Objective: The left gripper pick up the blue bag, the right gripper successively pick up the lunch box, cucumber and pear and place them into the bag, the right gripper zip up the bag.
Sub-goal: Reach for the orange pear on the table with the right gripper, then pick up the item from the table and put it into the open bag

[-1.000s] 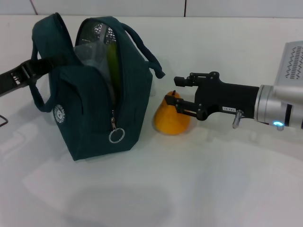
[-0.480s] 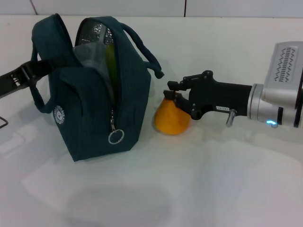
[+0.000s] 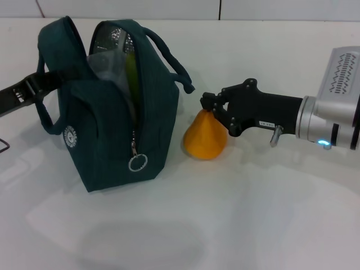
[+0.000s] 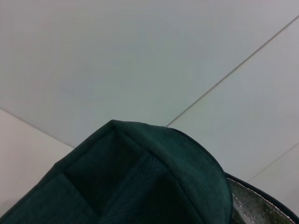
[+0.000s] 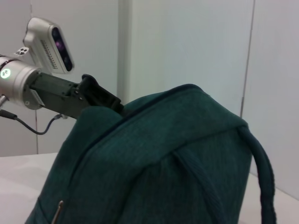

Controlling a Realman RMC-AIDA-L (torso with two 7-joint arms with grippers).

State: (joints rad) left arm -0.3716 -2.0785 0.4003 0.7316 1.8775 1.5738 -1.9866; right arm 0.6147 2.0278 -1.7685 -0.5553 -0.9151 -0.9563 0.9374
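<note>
The blue bag (image 3: 112, 129) stands open at the left of the white table. The left gripper (image 3: 32, 85) is shut on its top flap and holds the mouth open; it also shows in the right wrist view (image 5: 100, 95). Inside the bag I see the clear lunch box (image 3: 107, 63) and the green cucumber (image 3: 133, 73) upright against the foil lining. The pear (image 3: 205, 139) sits on the table just right of the bag. The right gripper (image 3: 212, 107) is shut on the pear's narrow top. The left wrist view shows mostly white wall, with the bag's top below.
The ring zip pull (image 3: 138, 162) hangs on the bag's front face. The bag's near handle (image 3: 174, 62) loops toward the pear. A dark cable end (image 3: 3, 145) lies at the left edge. White wall panels stand behind the table.
The right gripper has moved left onto the pear and its fingers have closed from open around it to pinching its top. The bag and left gripper have not moved.
</note>
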